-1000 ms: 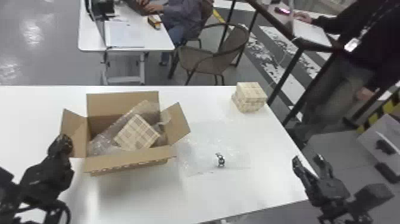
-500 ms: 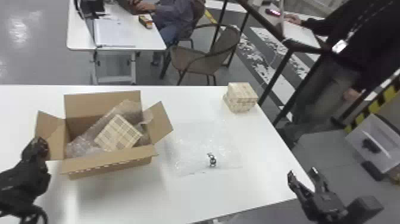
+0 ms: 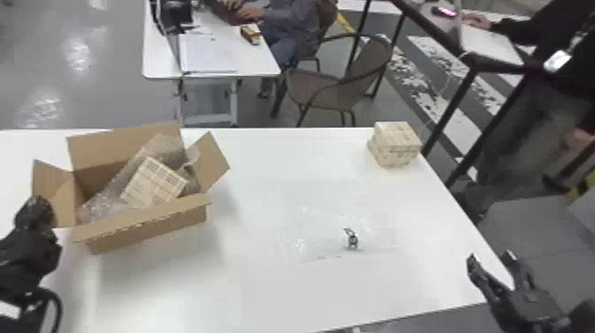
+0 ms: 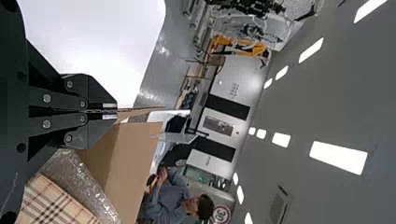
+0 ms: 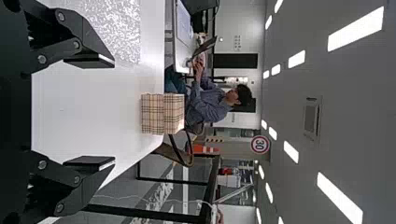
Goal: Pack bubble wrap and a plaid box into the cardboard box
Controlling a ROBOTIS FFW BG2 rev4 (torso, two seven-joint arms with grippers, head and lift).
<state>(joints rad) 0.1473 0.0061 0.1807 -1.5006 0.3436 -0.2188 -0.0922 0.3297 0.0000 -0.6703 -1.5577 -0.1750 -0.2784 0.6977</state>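
My left gripper (image 3: pixel 37 207) is shut on the left flap of the cardboard box (image 3: pixel 150 226); in the left wrist view the gripper (image 4: pixel 114 111) has its fingers together with the flap (image 4: pixel 135 111) at the tips. Inside the open box, a plaid box (image 3: pixel 152 183) lies tilted on crumpled bubble wrap (image 3: pixel 104 206). A flat sheet of bubble wrap (image 3: pixel 323 230) is spread mid-table. Over the table's front right edge, my right gripper (image 3: pixel 489 261) stands open and holds nothing; the gripper (image 5: pixel 112 112) faces two stacked plaid boxes (image 5: pixel 163 114) in the right wrist view.
Those stacked plaid boxes (image 3: pixel 396 144) stand by the back right corner of the white table (image 3: pixel 199 288). A small dark object (image 3: pixel 351 239) rests on the flat bubble wrap. Beyond the table are a chair (image 3: pixel 341 84) and a dark railing (image 3: pixel 456 128).
The cardboard box has slid left across the table with my left gripper and turned slightly, carrying its contents along. The head view has also shifted sideways.
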